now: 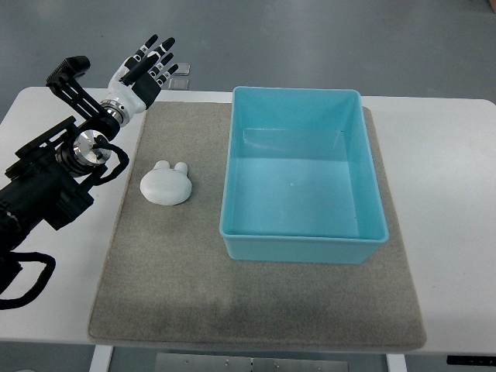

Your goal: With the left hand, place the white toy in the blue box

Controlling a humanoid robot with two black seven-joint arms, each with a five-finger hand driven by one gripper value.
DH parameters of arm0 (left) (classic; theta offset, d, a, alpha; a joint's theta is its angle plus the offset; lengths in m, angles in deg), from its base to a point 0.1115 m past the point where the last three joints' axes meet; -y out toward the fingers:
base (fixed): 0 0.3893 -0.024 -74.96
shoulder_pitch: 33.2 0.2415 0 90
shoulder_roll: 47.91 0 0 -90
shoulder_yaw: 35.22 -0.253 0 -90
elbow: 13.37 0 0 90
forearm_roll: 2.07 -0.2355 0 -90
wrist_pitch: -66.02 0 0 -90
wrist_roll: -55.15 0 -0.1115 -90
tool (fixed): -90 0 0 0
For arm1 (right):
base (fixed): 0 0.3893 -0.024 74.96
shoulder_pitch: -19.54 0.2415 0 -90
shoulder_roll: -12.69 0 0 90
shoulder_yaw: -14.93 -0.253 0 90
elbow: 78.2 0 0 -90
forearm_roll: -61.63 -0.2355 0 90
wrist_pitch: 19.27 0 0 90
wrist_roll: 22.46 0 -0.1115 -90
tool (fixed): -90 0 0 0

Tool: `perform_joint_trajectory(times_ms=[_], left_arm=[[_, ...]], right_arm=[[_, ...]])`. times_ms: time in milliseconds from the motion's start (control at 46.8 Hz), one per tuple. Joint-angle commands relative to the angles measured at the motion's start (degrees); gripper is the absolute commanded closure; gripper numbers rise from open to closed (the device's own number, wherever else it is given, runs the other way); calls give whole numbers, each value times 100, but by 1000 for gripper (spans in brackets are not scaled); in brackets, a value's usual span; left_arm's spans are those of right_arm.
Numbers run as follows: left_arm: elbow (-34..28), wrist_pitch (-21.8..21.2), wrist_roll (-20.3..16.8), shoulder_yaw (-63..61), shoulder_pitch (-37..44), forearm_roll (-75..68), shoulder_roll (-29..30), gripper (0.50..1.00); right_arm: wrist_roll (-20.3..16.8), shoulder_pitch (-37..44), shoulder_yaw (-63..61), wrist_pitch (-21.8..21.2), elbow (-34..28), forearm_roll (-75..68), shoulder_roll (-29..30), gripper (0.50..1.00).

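**Left hand open, one toy on the mat**

Our left hand (146, 68) sits upper left, fingers spread, holding nothing. We count one white toy (166, 184) left of centre on the grey mat (256, 298), beside one blue box (298, 172), on the worktop (449, 194).

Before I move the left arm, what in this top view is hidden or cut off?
- Right arm: not in the top view at all.
- Left arm behind the left robot hand: cut off by the picture's left edge.
- Blue box: near inner wall hidden by its own rim.
- White toy: underside hidden against the grey mat.
- Table: legs cut off at the bottom.
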Motion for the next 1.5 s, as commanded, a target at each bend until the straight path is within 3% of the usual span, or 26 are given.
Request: perform_joint_trajectory(times_ms=[0,770,1475], left_arm=[[0,1,-2,2,0,0,0,506],[27,1,-2,2,-9,-35,53,506],[897,-25,-2,-384,-9,-106,721,508]], right_arm=[[0,0,0,0,0,1,0,564],[0,0,0,0,0,1,0,564],[0,0,0,0,0,1,0,564]])
